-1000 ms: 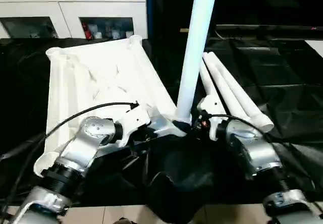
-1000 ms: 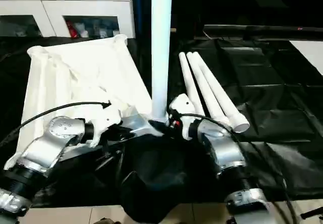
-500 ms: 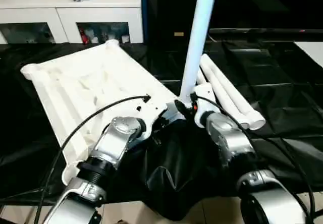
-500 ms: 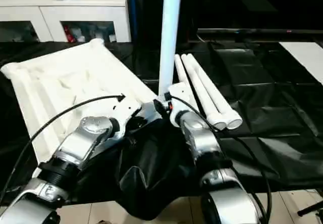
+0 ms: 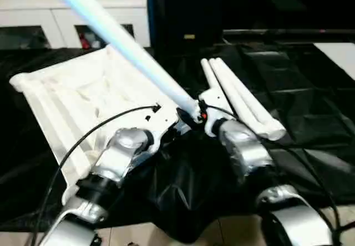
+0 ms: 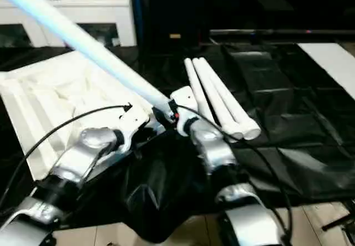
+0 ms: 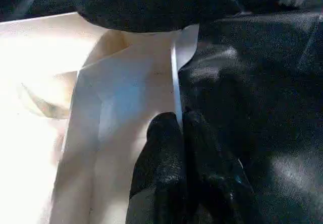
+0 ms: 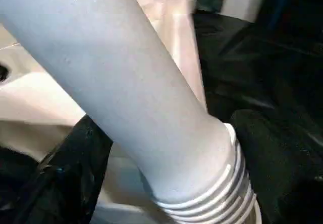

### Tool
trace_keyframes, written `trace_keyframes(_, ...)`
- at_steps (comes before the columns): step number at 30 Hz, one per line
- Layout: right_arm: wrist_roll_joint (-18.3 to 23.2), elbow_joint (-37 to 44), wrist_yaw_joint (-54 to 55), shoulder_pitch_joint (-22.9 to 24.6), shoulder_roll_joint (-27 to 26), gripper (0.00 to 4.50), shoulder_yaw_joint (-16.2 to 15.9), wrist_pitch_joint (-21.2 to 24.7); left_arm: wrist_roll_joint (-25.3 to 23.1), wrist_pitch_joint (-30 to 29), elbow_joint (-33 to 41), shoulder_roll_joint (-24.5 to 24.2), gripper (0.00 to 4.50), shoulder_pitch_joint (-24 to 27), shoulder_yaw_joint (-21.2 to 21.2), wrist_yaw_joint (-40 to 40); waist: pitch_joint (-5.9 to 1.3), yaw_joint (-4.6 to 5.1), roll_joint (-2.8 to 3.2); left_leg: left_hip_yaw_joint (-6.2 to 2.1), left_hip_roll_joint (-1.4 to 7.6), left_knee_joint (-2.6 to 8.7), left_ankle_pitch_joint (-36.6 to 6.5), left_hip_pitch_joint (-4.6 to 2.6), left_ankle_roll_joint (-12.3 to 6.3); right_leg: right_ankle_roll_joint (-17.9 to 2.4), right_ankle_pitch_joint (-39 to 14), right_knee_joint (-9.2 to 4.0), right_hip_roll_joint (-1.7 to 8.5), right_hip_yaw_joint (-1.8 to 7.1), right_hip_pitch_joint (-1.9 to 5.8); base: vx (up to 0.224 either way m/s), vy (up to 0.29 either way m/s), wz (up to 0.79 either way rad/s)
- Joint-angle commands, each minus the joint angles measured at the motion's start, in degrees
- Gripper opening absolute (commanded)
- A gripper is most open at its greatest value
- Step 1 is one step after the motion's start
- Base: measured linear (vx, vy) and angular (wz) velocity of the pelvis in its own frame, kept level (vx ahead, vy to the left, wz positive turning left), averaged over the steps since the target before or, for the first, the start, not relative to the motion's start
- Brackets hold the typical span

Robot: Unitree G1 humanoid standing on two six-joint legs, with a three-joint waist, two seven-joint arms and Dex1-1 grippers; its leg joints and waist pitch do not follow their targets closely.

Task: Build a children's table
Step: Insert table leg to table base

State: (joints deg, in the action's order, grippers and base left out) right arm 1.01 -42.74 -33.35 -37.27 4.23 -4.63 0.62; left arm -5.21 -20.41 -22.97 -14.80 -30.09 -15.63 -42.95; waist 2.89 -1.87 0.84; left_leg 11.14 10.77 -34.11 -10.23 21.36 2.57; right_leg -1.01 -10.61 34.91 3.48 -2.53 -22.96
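Leaning steeply, the leg [image 5: 125, 41] runs from its threaded lower end near the right gripper [image 5: 195, 116] up and away toward the robot's left, its far tip reaching over the cabinet [image 5: 33, 13] at the back. Its long axis slants across the tabletop [image 5: 66, 99], which lies underside up on the black-covered desk [image 5: 310, 91] with its ribs showing and its long side running away from the robot, angled a little to the left. The leg's lower end sits at the tabletop's near right corner; whether it is seated in the socket there cannot be told.

In the right wrist view the leg [image 8: 116, 93] fills the frame close up, its ribbed end lowest, with a black finger [image 8: 75, 168] to one side and another dark finger on the other side. Whether those fingers are pressing the leg or standing free of it cannot be told.

The left gripper [image 7: 182, 128] has its two fingers pressed together on the thin white wall of the tabletop [image 7: 126, 82] at that same corner, pinching its edge.

Three more legs [image 5: 244, 99] lie side by side on the desk just right of the right gripper, the leftmost a little apart from the other two, their long axes running away from the robot and slightly to the left, wide ends nearest.
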Motion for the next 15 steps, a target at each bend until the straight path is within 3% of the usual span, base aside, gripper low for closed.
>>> trace_keyframes(1,0.4,-0.8,-3.3,2.3,1.0,3.92,-1.1,1.1,0.2,1.9,1.8,-1.2,0.00,0.1,-1.1,-2.6,-3.54,-0.20,0.46,-1.41,2.40,4.30,-15.7,-0.80,-0.78,-12.2,-11.7,-4.61,4.34,2.54,2.15,0.000,0.000,0.00)
trace_keyframes(4,0.9,-0.9,-3.8,2.6,1.6,3.92,-0.4,0.9,0.2,2.4,1.6,-1.9,0.00,0.3,-1.1,-3.1,-3.69,-0.33,0.46,-1.31,2.36,4.21,-13.4,-0.69,-1.17,-13.2,-8.4,-4.19,4.24,2.49,2.39,0.000,0.000,0.00)
trace_keyframes(5,1.1,-1.0,-4.0,2.6,1.7,3.67,-0.3,1.0,0.2,2.5,1.6,-2.1,0.00,0.4,-1.0,-3.2,-3.71,-0.32,0.41,-1.26,2.34,4.14,-12.7,-0.64,-1.33,-13.6,-7.4,-4.08,4.22,2.48,2.49,0.000,0.000,0.00)
trace_keyframes(7,1.5,-0.5,-4.6,3.0,1.8,3.59,-0.1,1.5,0.2,2.8,1.6,-2.6,0.00,0.6,-0.9,-3.6,-3.68,-0.38,0.47,-1.24,2.38,4.12,-12.5,-0.68,-1.45,-14.0,-7.2,-4.10,4.31,2.47,2.52,0.000,0.000,0.00)
trace_keyframes(15,2.1,-0.4,-5.8,3.5,1.6,2.89,-0.5,1.6,0.3,3.2,1.6,-3.8,0.00,0.6,-0.9,-3.9,-3.27,-0.29,0.42,-1.37,2.49,4.49,-16.3,-0.99,-0.13,-12.5,-14.6,-4.73,4.36,2.49,2.16,0.000,0.000,0.00)
